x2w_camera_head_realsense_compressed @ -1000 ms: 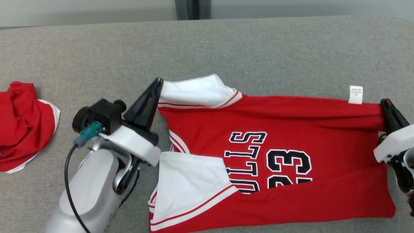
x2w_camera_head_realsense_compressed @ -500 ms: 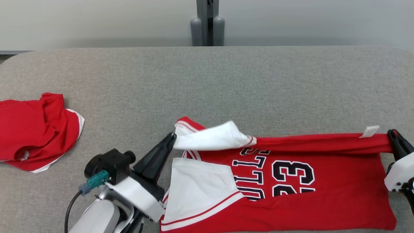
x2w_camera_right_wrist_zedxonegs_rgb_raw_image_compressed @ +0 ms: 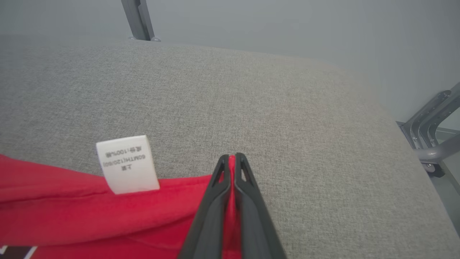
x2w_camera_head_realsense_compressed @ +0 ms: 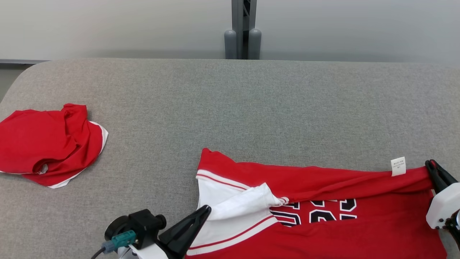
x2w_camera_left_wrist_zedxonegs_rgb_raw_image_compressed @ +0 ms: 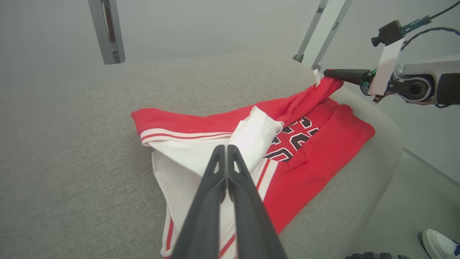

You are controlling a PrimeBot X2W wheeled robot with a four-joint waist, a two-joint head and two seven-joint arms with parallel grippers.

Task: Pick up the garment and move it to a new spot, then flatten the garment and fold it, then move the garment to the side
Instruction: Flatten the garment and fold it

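Garment (x2w_camera_head_realsense_compressed: 323,233): flattened, fold judged under way; its lifted edge pinched in my closed left gripper (x2w_camera_head_realsense_compressed: 207,209) and right gripper (x2w_camera_head_realsense_compressed: 428,164); side-move outstanding.

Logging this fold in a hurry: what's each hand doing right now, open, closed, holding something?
Left hand: closed, pinching the jersey by its white sleeve.
Right hand: closed, pinching the jersey's red edge beside the care tag.
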